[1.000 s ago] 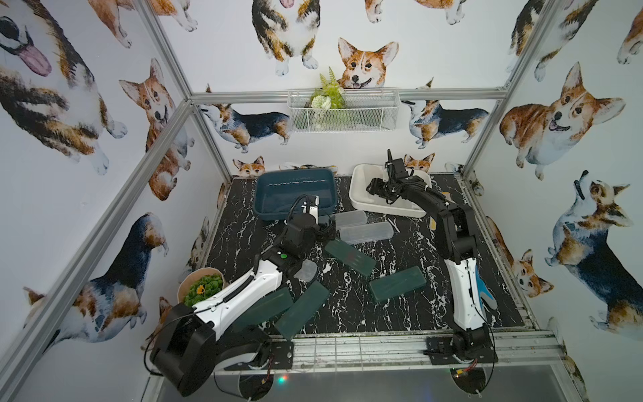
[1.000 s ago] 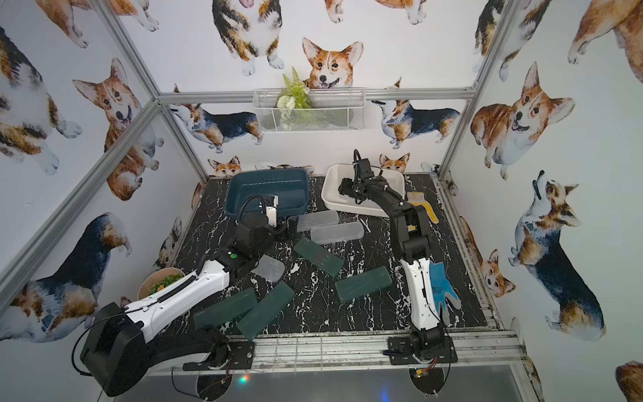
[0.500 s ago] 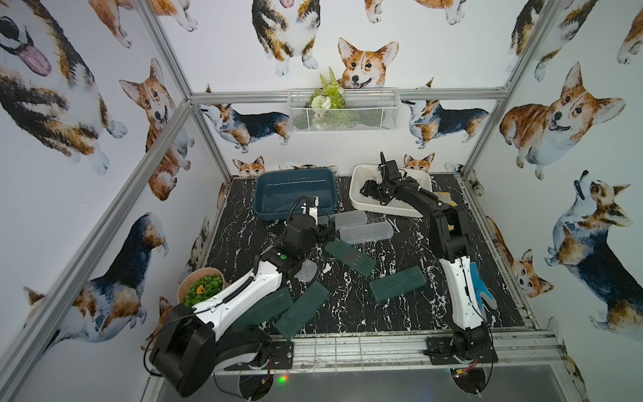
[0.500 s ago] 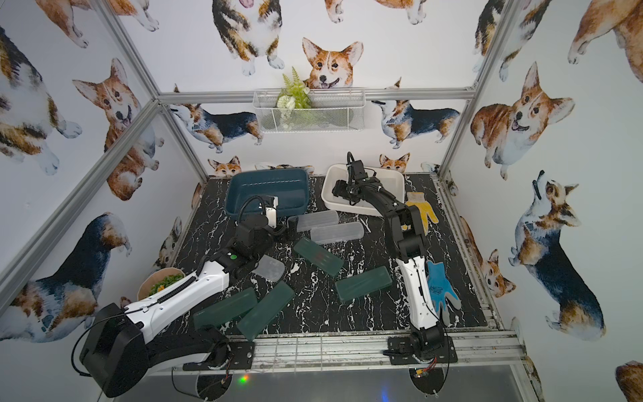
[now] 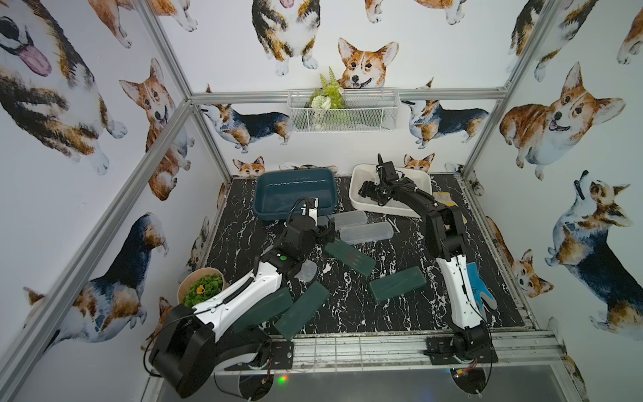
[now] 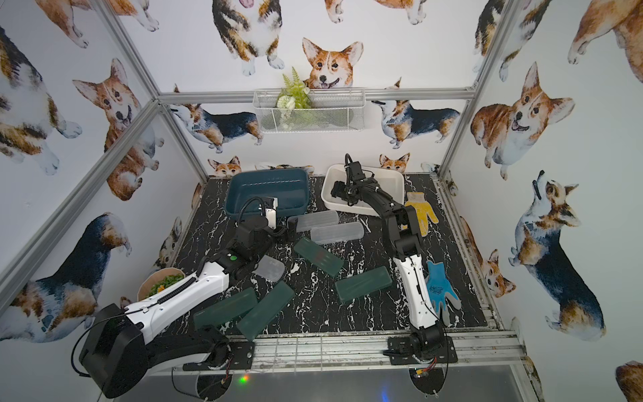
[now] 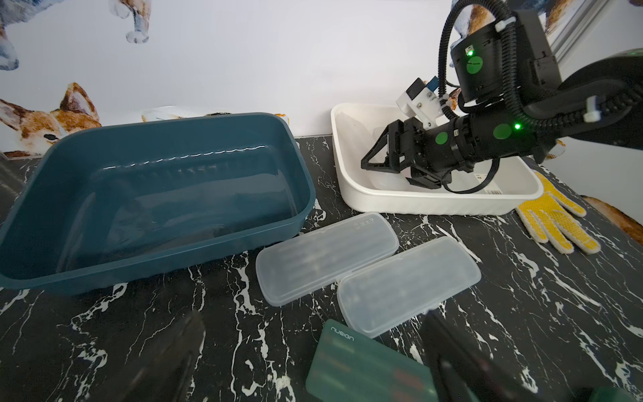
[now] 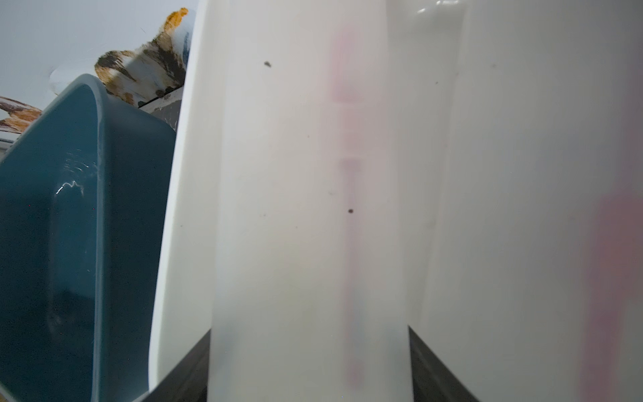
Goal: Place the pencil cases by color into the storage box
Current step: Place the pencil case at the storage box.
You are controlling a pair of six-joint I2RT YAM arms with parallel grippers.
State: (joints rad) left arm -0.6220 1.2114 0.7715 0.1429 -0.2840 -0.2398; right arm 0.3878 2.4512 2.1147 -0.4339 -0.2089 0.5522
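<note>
My right gripper (image 5: 365, 191) (image 8: 309, 329) reaches low into the white storage box (image 5: 389, 209) (image 7: 435, 207), shut on a frosted white pencil case (image 8: 295, 209) whose edges meet both fingers. Two frosted cases (image 5: 348, 220) (image 5: 367, 232) lie in front of the boxes, and a third (image 6: 269, 269) lies partly under my left arm. Several dark green cases (image 5: 349, 258) (image 5: 396, 288) (image 5: 302, 315) lie nearer the front. My left gripper (image 5: 325, 231) (image 7: 313, 316) hovers open and empty over one end of a green case (image 7: 365, 369). The blue storage box (image 5: 268, 214) (image 7: 156, 268) holds nothing.
A yellow glove (image 6: 421, 212) lies right of the white box, and a blue glove (image 6: 440, 292) beside the right arm's base. A bowl of greenery (image 5: 201, 289) stands at the left edge. A wire basket (image 5: 342, 111) hangs on the back wall.
My right gripper has moved left and down into the white box with the frosted case between its fingers. The left arm has not moved.
</note>
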